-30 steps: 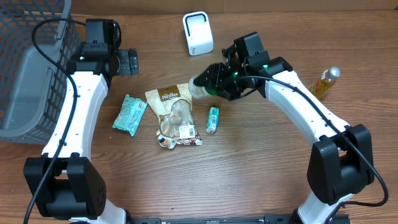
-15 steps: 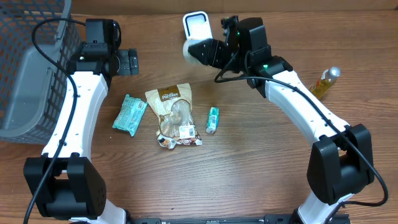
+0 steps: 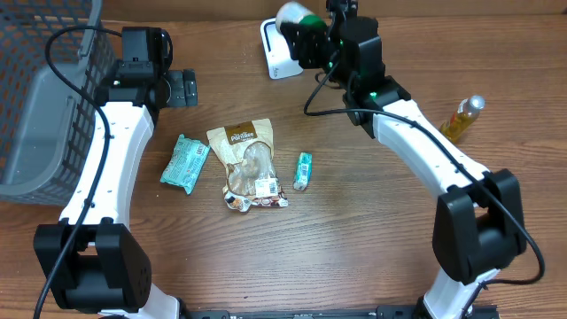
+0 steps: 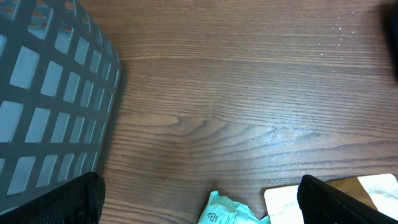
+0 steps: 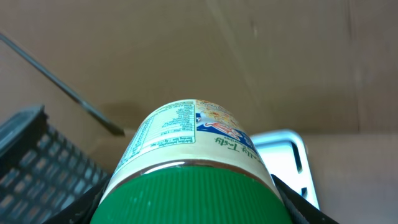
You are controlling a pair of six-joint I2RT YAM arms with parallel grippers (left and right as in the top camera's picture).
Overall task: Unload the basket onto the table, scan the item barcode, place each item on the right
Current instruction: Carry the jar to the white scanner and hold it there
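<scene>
Right claw point(image 3: 306, 31): clamped on the green-lidded jar point(image 3: 291, 14), which hung at twelve o'clock above the white scanner point(image 3: 278, 55).
Left claw point(image 3: 182, 87): I saw it gaping, empty.
Table point(image 3: 354, 230): wood, packets point(image 3: 246, 164) mid-table.

Glossy-labelled jar point(image 5: 185, 129), ribbed plastic lid point(image 5: 186, 196), wood-grain table point(image 4: 249, 93).

We stretch our white right arm point(image 3: 425, 151) far forward, right gripper point(image 3: 306, 34) clamped on a green-lidded jar point(image 3: 289, 13); our black left gripper point(image 3: 184, 87) sits with jaws wide apart.
</scene>
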